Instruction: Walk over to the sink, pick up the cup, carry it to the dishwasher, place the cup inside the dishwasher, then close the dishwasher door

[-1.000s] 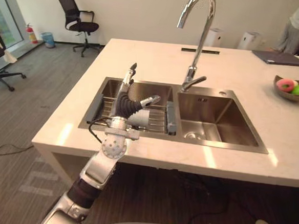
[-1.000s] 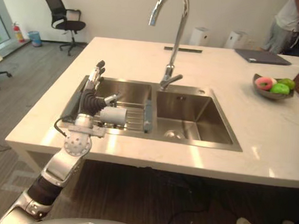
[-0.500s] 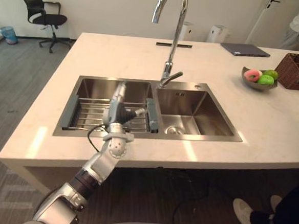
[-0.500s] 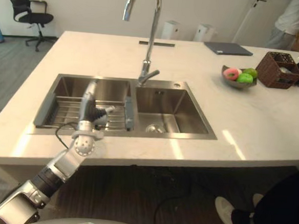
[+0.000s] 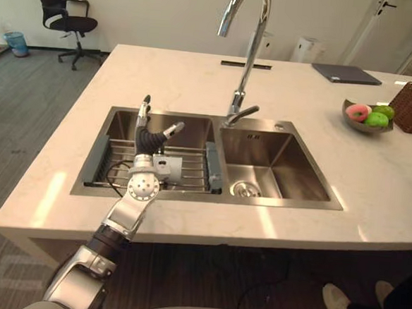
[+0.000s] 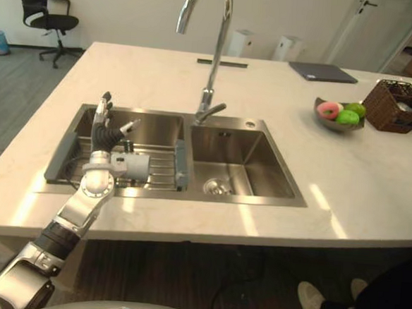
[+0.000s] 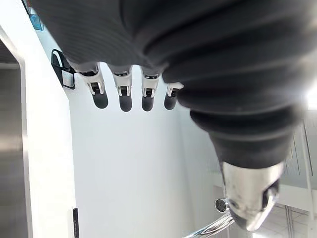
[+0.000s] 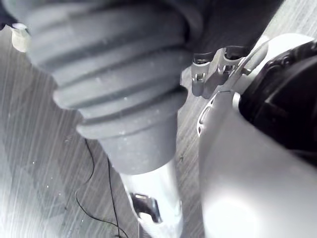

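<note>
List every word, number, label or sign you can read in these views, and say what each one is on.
None can be read.
The cup lying in the sink shows no legible print, nor do the faucet, the fruit bowl or the wicker basket.
Any marking on the white units by the far wall is too small to read.

The white cylindrical cup [image 5: 171, 167] lies on the wire rack [image 5: 195, 165] in the left basin of the steel double sink [image 5: 123, 122]; the curved steel faucet [image 5: 249, 58] stands behind, to its right.
</note>
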